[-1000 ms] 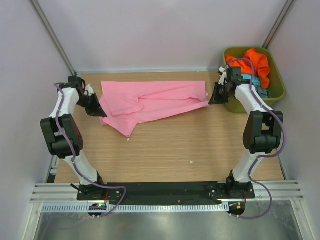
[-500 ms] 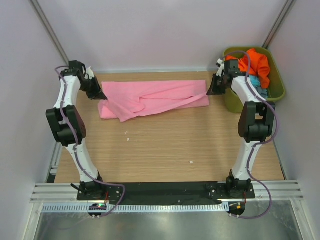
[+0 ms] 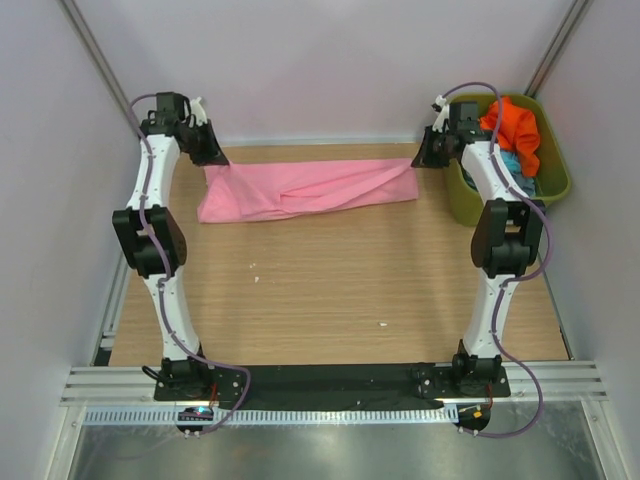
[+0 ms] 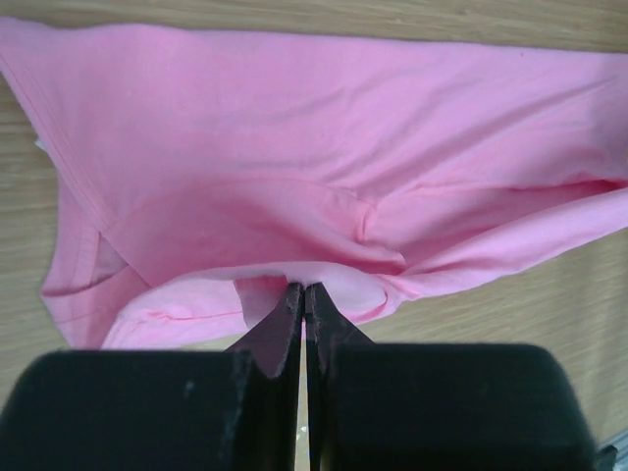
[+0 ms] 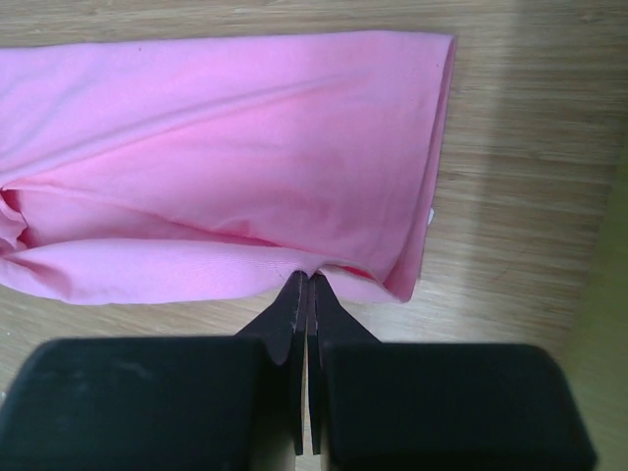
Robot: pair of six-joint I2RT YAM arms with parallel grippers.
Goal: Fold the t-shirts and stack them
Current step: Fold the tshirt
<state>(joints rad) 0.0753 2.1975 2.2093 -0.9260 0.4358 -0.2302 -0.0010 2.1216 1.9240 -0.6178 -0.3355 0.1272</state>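
My left end effector [image 4: 302,291] and right end effector [image 5: 309,282] each pinch only a sliver of the pink t-shirt [image 3: 300,188], stretched along the far side of the surface [image 3: 330,290], so uneven pulling could slip a hem free and skew the fold.

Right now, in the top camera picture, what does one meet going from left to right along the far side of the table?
left pincer → pink t-shirt → right pincer → olive-green tub
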